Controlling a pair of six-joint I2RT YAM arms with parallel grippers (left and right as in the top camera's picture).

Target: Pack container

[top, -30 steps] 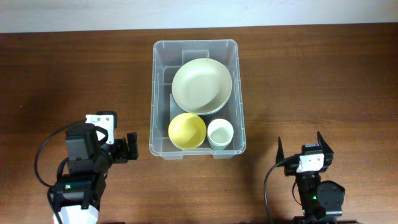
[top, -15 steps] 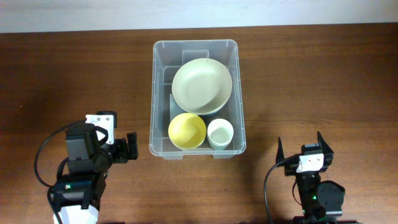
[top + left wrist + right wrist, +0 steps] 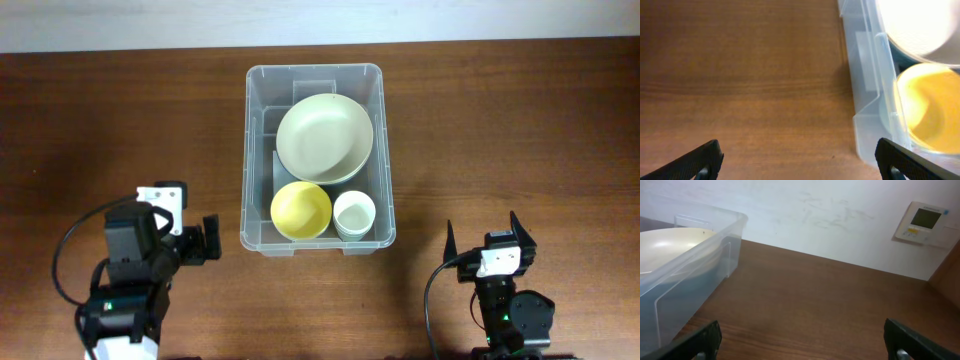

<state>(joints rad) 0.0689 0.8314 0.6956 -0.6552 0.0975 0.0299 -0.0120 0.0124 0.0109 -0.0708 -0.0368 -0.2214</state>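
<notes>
The clear plastic container (image 3: 247,160) stands at the table's middle. In it lie a large pale green bowl (image 3: 325,138), a yellow bowl (image 3: 300,210) and a white cup (image 3: 354,214). My left gripper (image 3: 207,241) is open and empty, high over the wood just left of the container's front left corner. In the left wrist view (image 3: 800,160) the container wall (image 3: 865,75) and the yellow bowl (image 3: 932,110) lie to its right. My right gripper (image 3: 484,232) is open and empty, front right of the container. The right wrist view (image 3: 802,342) shows the container (image 3: 670,295) at its left.
Brown wooden table (image 3: 500,120) all around the container. A white wall with a thermostat panel (image 3: 925,222) stands behind the table's far edge.
My left arm has drifted slightly toward the table's front edge. The right arm and the container's contents have not moved.
</notes>
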